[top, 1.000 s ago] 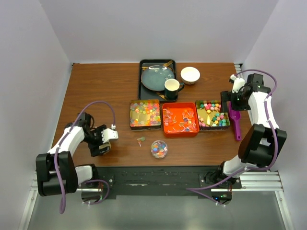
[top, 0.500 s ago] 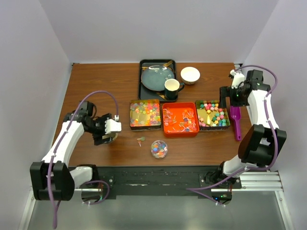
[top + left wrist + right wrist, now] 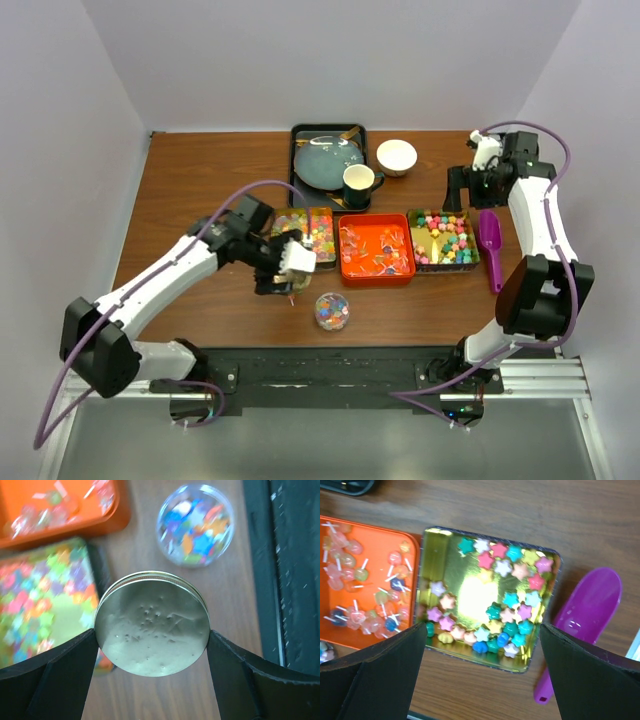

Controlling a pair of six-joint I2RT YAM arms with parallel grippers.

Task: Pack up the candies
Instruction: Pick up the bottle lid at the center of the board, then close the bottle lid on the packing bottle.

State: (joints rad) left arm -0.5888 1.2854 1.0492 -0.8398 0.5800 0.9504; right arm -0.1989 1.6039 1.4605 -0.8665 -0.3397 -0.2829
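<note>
Item: the candies [image 3: 510, 605], many small loose sweets in pastel and bright colours, kept in four lots on the brown wooden table [image 3: 200, 180]. Star-shaped lumps lay scattered in a square gold tin [image 3: 470, 595] toward the right edge. Clear-wrapped pieces on short white sticks lay in an orange plastic tray [image 3: 380, 535] at the middle. Mixed bright lumps filled a second square tin [image 3: 95, 562] on the tray's left side. A further lot sat in a small clear round jar [image 3: 196, 525] by the near edge, upright with its mouth uncovered. Handling, as judged: light, hard-looking and free to roll or scatter, too small to pinch singly, so best gathered in bulk with the purple plastic scoop [image 3: 590, 605] lying beside the gold tin. Orientation: the lumps had no long axis, and the stick pieces pointed every way. The left fingers [image 3: 275, 280] gripped a round gold metal lid [image 3: 151, 622] by its rim above the table, just left of the jar. The right fingers [image 3: 456, 192] stood wide apart, holding nothing, above the gold tin.
</note>
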